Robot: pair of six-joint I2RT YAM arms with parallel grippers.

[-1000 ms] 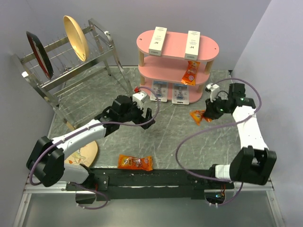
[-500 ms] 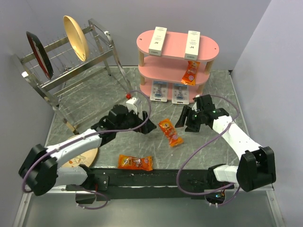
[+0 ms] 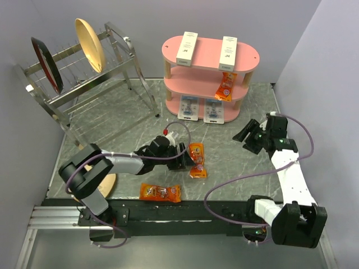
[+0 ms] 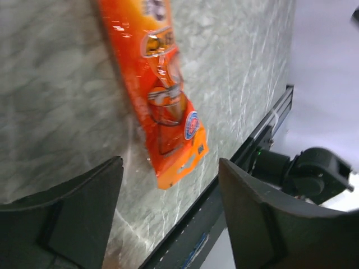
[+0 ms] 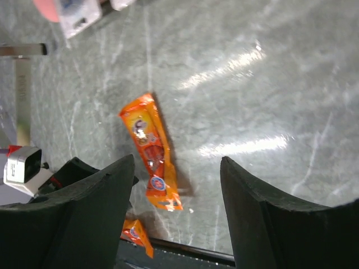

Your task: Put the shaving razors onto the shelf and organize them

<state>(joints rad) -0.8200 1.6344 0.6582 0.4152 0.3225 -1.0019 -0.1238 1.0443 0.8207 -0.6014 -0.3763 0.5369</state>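
dish rack [image 3: 84,75]: metal wire, far left of the counter [image 3: 112,120], against the back wall.
plates: dark red plate [image 3: 45,64] and tan plate [image 3: 90,45], both standing on edge in the rack.
round wooden board [image 3: 106,182]: flat on the counter, near left, partly under the left arm.
front packet [image 3: 160,192]: orange, flat at the near edge, by the arm bases.
left end effector [image 3: 187,161]: low over the counter centre, fingers [image 4: 73,218] spread wide apart, nothing between them, aimed at the middle packet.
middle packet [image 3: 196,159]: orange, flat on the counter just beside the left fingertips; touching or not, cannot tell.
shaving razors [image 3: 189,106]: two blue-and-white blister packs side by side on the lowest tier of the shelf, second one [image 3: 214,110] just right of the first; lying flat or leaning, cannot tell.
shelf [image 3: 249,59]: pink, three tiers, back centre-right.
white boxes [image 3: 187,47]: two on the top tier, well apart, the other at right [image 3: 228,51].
shelf packet [image 3: 225,87]: orange, on the middle tier, right side, hanging over the front edge.
right end effector [image 3: 245,140]: above the counter right of centre, fingers [image 5: 263,213] wide apart, empty, well apart from the razors.
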